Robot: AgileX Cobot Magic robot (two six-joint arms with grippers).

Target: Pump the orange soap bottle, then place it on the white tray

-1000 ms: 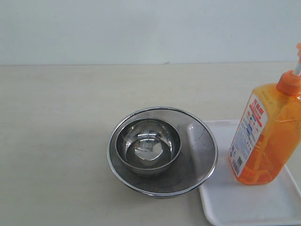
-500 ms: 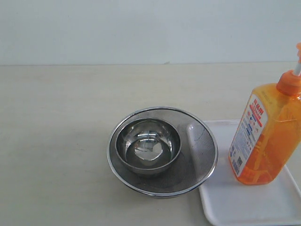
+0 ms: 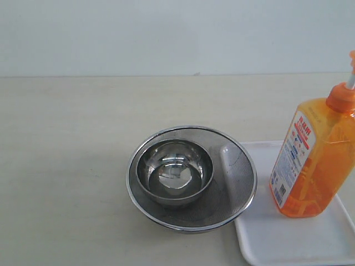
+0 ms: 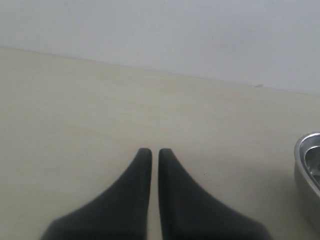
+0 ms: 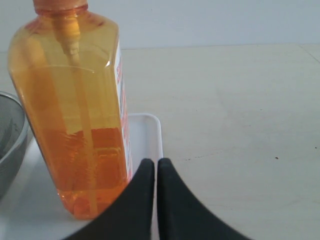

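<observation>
The orange soap bottle (image 3: pixel 316 152) stands upright on the white tray (image 3: pixel 294 238) at the right of the exterior view, its pump head cut off by the frame edge. In the right wrist view the orange soap bottle (image 5: pixel 75 105) rests on the white tray (image 5: pixel 150 135), and my right gripper (image 5: pixel 156 162) is shut and empty just beside it, apart from the bottle. My left gripper (image 4: pixel 151 151) is shut with nothing in it, over bare tabletop. Neither gripper shows in the exterior view.
A round steel mesh strainer (image 3: pixel 236 177) holding a steel bowl (image 3: pixel 175 173) sits mid-table, touching the tray's left edge. The bowl's rim (image 4: pixel 307 170) shows in the left wrist view. A pale wall runs behind the table.
</observation>
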